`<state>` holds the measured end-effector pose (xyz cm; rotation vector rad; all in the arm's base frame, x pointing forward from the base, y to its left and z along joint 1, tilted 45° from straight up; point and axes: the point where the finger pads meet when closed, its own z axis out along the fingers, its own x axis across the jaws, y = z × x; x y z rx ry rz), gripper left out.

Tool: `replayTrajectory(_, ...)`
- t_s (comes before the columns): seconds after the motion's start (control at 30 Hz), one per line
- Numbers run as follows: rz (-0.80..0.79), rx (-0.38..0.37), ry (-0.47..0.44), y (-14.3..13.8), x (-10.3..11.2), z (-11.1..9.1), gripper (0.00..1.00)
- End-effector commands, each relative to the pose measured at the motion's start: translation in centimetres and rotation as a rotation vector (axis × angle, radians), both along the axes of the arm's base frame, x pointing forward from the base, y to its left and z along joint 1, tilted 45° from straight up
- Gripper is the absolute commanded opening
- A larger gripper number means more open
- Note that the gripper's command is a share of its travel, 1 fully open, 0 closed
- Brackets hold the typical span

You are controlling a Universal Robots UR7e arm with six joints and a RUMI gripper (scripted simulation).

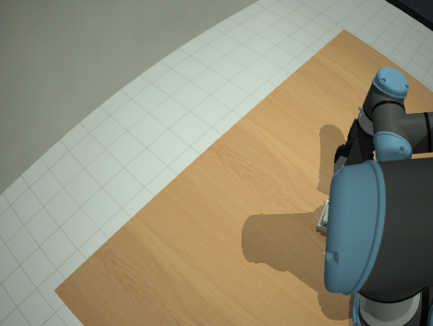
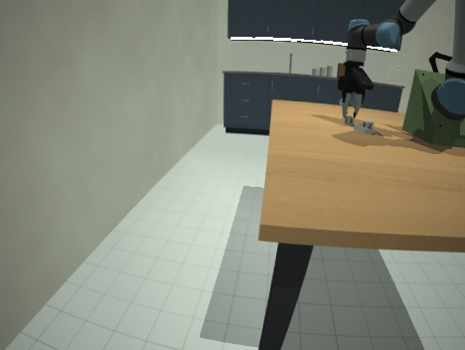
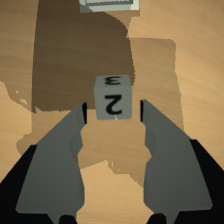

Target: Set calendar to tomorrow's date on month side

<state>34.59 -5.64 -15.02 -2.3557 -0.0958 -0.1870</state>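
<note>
A grey cube [image 3: 113, 97] [image 2: 349, 120] stands on the table outside the tray. In the wrist view a black 2 shows on its nearer face and a 3, lying on its side, on the narrow farther one. My gripper [image 3: 113, 102] [image 2: 350, 118] is partly open, its fingertips low on either side of the cube, with a gap visible at each side. The pale tray [image 3: 95, 10] [image 2: 364, 130] [image 1: 320, 228] stands beside the cube, cut off at the top of the wrist view. Another cube [image 2: 368, 124] sits in it; its digits are not readable. The arm hides most of the tray in the top view.
The wooden table [image 1: 185, 208] [image 2: 358, 189] carries everything. A green block-shaped housing [image 2: 427, 111] stands near the arm's base, right of the tray in the exterior view. The arm's large blue and dark joint [image 1: 356, 227] covers the right of the top view.
</note>
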Motion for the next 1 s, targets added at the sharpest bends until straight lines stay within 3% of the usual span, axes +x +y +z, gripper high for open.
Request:
replayTrajectory(0.0,-0.001,-0.001,-0.001,0.32,0.09,-0.39,0.28)
replayTrajectory(0.97,-0.001,-0.001,-0.001,0.82,0.16,-0.88,0.28)
